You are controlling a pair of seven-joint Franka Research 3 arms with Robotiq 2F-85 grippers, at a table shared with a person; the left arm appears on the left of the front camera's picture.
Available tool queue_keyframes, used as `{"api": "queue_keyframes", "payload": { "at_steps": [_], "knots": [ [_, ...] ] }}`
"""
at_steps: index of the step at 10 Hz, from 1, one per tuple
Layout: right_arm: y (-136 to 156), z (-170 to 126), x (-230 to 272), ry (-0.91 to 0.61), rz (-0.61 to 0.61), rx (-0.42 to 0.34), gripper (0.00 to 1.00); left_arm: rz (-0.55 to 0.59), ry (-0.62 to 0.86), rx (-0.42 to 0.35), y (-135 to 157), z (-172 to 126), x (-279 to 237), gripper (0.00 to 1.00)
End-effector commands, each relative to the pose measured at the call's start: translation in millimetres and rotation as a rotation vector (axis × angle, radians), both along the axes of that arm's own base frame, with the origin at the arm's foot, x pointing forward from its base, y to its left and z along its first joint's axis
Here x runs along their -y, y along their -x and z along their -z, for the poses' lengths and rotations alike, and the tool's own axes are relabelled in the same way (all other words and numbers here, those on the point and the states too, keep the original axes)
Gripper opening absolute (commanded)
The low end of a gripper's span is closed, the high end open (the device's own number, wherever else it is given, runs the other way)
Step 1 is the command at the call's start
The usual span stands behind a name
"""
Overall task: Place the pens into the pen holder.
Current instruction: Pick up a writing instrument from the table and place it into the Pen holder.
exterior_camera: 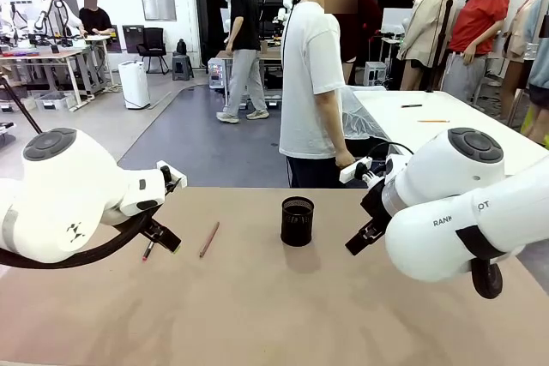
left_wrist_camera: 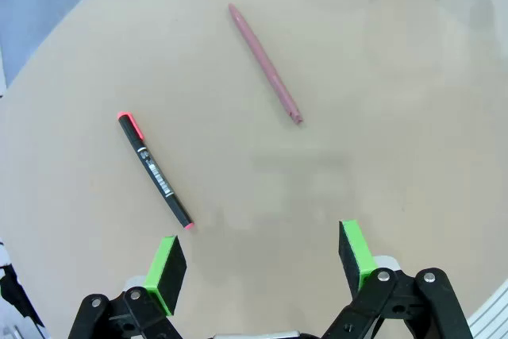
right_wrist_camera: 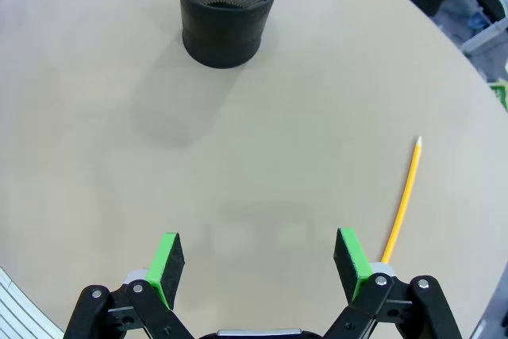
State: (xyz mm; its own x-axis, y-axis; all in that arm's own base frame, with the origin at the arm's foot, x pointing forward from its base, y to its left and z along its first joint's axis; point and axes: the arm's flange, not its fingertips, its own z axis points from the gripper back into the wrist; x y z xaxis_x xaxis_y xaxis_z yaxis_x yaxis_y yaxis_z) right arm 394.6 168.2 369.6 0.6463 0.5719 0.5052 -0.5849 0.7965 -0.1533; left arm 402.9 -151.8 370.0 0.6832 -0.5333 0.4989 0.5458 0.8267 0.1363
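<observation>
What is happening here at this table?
The job is putting pens into the black mesh pen holder, which stands in the middle of the table. No pen is held yet. The left gripper hangs open close to the dark pen with the pink-red end, with the reddish-brown pen lying farther on. The right gripper hangs open beside the yellow pencil. All three lie flat on the table, apart from the holder. A person stands at the far side, touching none of them.
</observation>
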Motion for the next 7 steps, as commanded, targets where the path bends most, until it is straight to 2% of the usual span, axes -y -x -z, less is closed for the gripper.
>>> {"api": "queue_keyframes", "payload": {
  "at_steps": [1,7],
  "knots": [
    [0.0,-0.2,0.1,-0.001,0.000,0.000,1.00,0.000,0.000,0.000,0.0,-0.2,-0.2,1.00],
    [0.0,0.0,0.0,0.000,0.000,0.000,1.00,0.000,0.000,0.000,0.0,0.0,0.0,1.00]
  ]
}}
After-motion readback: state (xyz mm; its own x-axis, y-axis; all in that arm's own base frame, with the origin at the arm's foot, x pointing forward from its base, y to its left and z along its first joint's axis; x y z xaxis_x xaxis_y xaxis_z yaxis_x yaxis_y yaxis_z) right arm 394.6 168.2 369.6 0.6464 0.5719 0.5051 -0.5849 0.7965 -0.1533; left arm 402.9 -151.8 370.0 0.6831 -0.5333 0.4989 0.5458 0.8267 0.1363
